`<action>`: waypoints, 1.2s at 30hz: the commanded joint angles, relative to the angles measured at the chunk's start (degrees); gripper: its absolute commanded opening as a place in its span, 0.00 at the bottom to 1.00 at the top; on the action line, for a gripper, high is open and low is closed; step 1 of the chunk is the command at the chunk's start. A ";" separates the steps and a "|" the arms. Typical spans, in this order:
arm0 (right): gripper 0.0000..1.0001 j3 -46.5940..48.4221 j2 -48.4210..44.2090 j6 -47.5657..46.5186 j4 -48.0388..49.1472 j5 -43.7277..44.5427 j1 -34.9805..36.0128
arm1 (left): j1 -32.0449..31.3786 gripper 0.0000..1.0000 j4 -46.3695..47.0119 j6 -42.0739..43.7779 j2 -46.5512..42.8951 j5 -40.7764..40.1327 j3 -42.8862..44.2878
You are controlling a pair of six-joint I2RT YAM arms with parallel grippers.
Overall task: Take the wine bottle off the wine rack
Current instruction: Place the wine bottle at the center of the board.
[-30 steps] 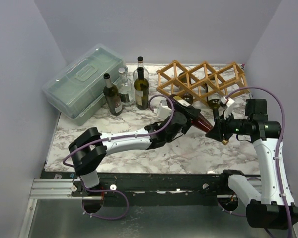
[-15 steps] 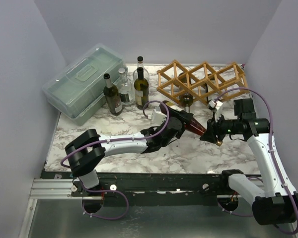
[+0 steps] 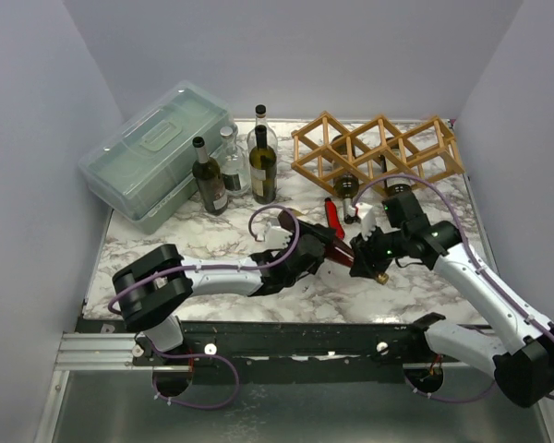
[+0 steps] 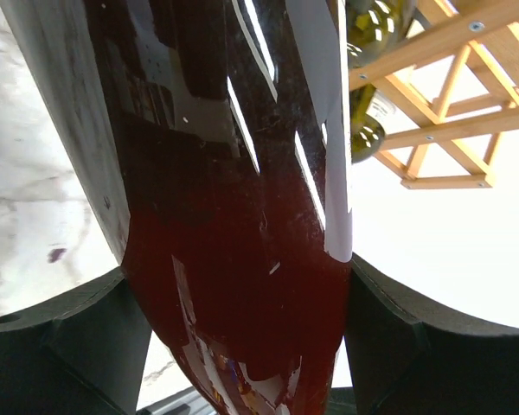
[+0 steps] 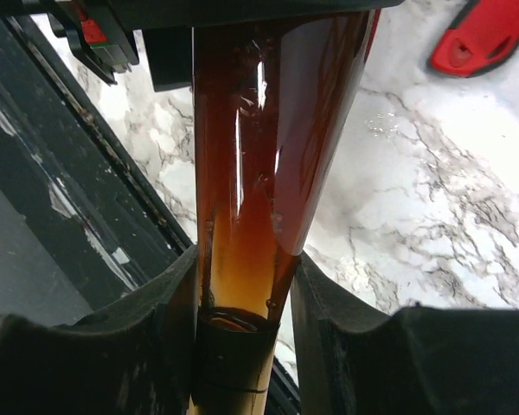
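A dark red wine bottle (image 3: 335,251) hangs tilted over the marble table, in front of the wooden wine rack (image 3: 379,146) and apart from it. My left gripper (image 3: 307,253) is shut on its wide body; in the left wrist view the glass (image 4: 233,199) fills the gap between the black fingers (image 4: 65,341). My right gripper (image 3: 370,265) is shut on the neck (image 5: 251,190), its pads (image 5: 346,346) pressed on both sides just above the dark capsule. Two other bottles (image 3: 351,185) still lie in the rack's cells.
A red-handled tool (image 3: 334,213) lies on the table (image 3: 157,242) between rack and held bottle. Four upright bottles (image 3: 262,162) stand at the back beside a translucent green lidded box (image 3: 155,159). The black front rail (image 5: 86,216) runs along the table's near edge.
Both arms have carried the bottle away from the rack, toward the near edge and leftward. The right arm has swung in from the right; both grips are unchanged.
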 commanded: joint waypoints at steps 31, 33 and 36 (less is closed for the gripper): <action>0.00 5.26 8.31 -1.43 11.87 -2.56 14.69 | -0.80 0.44 2.25 1.08 -2.22 4.44 -8.24; 0.00 5.21 8.32 -1.39 11.85 -2.64 14.78 | -0.84 0.49 2.25 0.86 -2.11 4.69 -8.38; 0.00 5.15 8.31 -1.40 11.83 -2.65 14.79 | -0.83 0.52 2.25 0.77 -2.01 5.13 -8.59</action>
